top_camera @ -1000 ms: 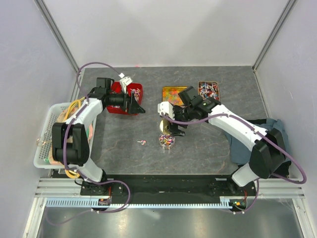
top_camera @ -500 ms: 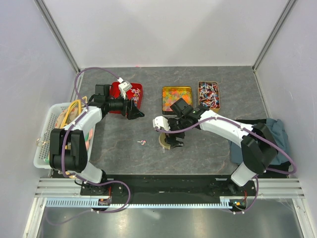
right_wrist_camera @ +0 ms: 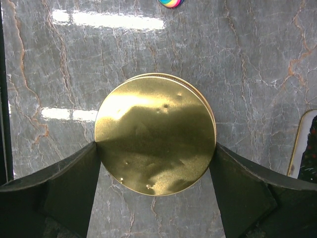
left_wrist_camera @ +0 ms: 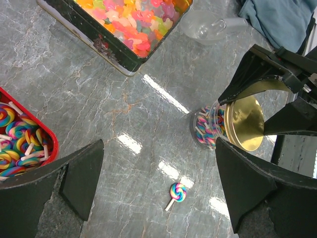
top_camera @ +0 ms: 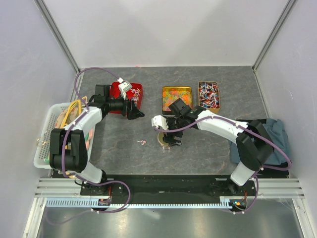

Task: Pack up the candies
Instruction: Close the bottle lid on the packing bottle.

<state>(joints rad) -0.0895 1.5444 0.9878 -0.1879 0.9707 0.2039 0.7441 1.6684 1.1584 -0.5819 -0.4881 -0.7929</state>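
1. Near the middle of the table, the candies fill a small clear jar. More lie in an open tin at the far right.
2. A gold lid sits against the jar's mouth. The right gripper pinches it, one finger touching each edge.
3. The left gripper is spread wide with nothing between its fingers, just beside a red tray of swirl lollipops.
4. One lollipop lies loose, left of the jar.
5. A gummy tin stands just beside the candy tin.
6. The tabletop is grey, marbled and glossy, with streaks of glare. A white basket sits at its left edge and a blue cloth at its right. Pale walls enclose three sides.
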